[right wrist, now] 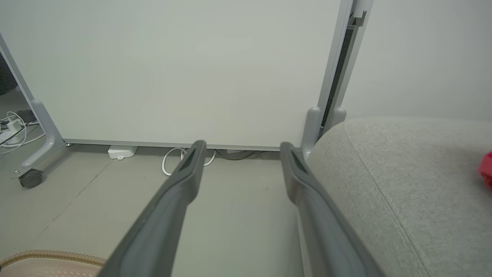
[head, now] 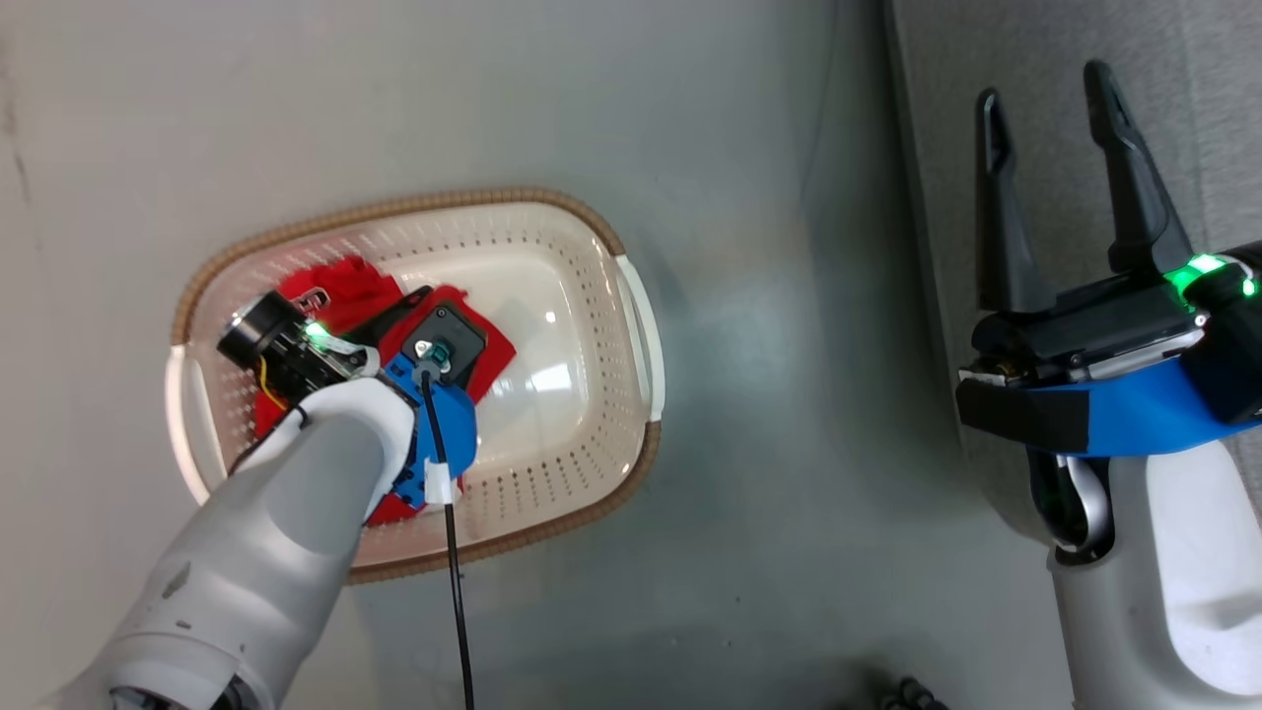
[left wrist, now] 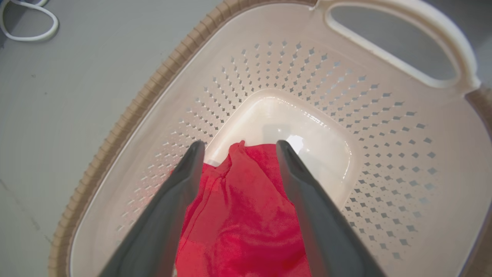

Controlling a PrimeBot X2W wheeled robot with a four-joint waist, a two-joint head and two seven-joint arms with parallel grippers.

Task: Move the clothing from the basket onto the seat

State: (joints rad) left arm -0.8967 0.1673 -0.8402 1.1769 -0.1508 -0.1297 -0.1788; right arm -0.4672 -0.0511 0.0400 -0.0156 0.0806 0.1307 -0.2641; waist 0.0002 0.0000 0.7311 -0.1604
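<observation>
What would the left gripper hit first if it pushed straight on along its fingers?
Probably the clothing, which lies between the fingers of the open left gripper; just beyond their tips is the glossy floor of the basket. How far off that floor is, I cannot tell.

Head camera looks straight down on basket; left wrist camera shares it, close inside; right wrist camera faces white panel, low.

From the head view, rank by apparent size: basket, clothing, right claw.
Largest: basket.
Then clothing and right claw, unranked: the clothing is partly hidden, and the claw looks nearer the camera.
</observation>
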